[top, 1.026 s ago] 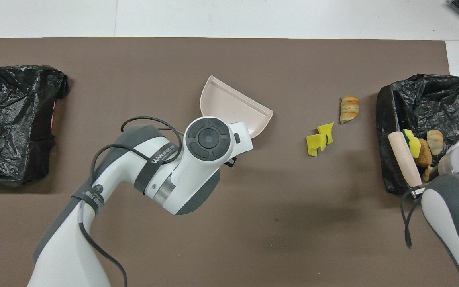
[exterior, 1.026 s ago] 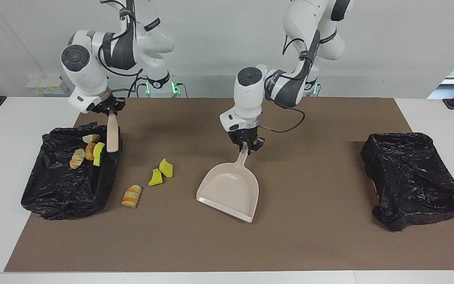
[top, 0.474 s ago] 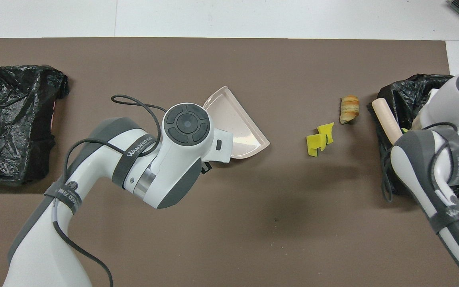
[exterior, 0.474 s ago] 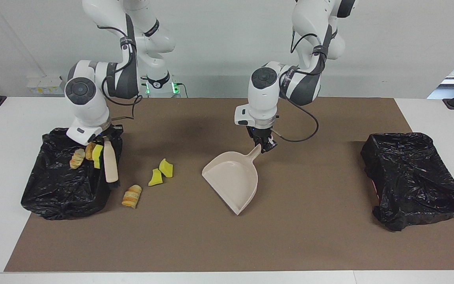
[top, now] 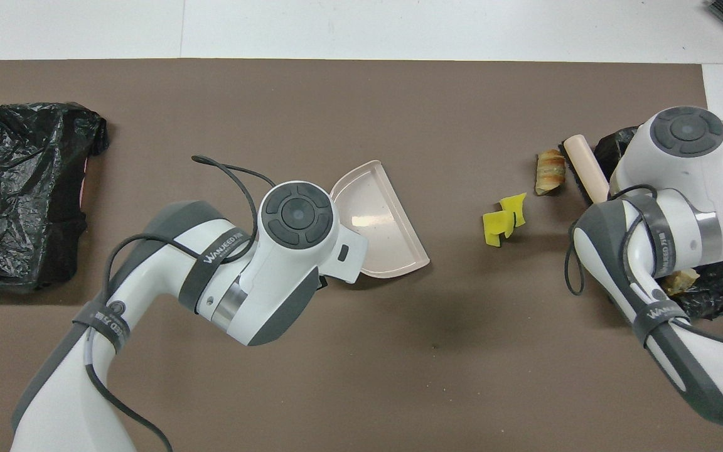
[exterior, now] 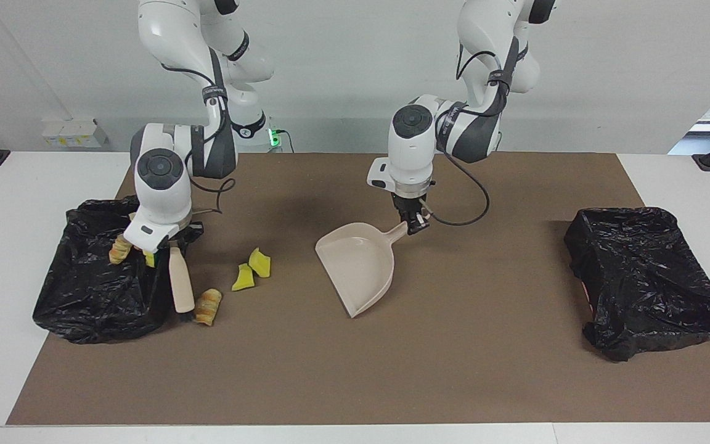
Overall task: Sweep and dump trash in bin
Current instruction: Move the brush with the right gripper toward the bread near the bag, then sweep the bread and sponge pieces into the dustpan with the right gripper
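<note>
While the right gripper (exterior: 172, 245) is clamped on the wooden handle of the brush (exterior: 181, 285), its dark head is down on the mat (exterior: 453, 370), just beside the bread-like chunk (exterior: 207, 306). In the overhead view that chunk (top: 550, 171) sits at about one o'clock from the two yellow sponge pieces (top: 503, 220), and the sponge pieces lie at three o'clock from the dustpan (top: 380, 220), well apart from it.

The left gripper (exterior: 415, 224) is closed on the dustpan's handle, with the open mouth turned toward the trash. I cannot tell whether its lip touches the mat.

More chunks (exterior: 121, 250) rest on the black-bagged bin (exterior: 84, 302) at the three o'clock edge of the mat in the overhead view. A second black bag (exterior: 644, 277) sits at the nine o'clock edge.

Risks, as I judge them:
- The gap to the pan is wide, so a fast stroke could scatter the light sponge pieces past the mouth.
- A raised lip would let bits slide under.
- The rounded bread chunk may roll sideways off the bristles.
- The brush stands close against the bag's edge and could snag the plastic — dragging it, or tipping chunks out.
</note>
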Controlling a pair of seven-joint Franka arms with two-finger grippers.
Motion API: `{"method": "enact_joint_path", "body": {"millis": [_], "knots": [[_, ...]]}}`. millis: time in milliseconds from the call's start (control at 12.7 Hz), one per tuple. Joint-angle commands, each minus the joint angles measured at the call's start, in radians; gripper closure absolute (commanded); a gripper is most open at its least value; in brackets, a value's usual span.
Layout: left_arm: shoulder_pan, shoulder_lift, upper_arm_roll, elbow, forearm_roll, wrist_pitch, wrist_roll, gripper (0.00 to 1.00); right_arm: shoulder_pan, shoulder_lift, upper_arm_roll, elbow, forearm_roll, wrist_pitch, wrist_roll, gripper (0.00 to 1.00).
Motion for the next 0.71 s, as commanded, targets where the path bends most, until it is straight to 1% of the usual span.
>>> {"method": "enact_joint_path", "body": {"millis": [0, 158, 316, 632], "knots": [[-0.060, -0.074, 0.006, -0.105, 0.013, 0.068, 0.005, 1.00, 0.028, 0.021, 0.006, 0.009, -0.010, 0.006, 0.055, 1.00], [-0.067, -0.076, 0.005, -0.113, 0.013, 0.074, 0.004, 1.00, 0.057, 0.036, 0.007, 0.004, 0.005, 0.005, 0.075, 1.00], [-0.080, -0.093, 0.005, -0.142, 0.013, 0.075, -0.004, 1.00, 0.083, 0.030, 0.007, -0.002, 0.058, -0.017, 0.076, 1.00], [-0.082, -0.113, 0.003, -0.177, 0.010, 0.075, -0.076, 1.00, 0.149, 0.010, 0.009, -0.002, 0.244, -0.113, 0.078, 1.00]]}}
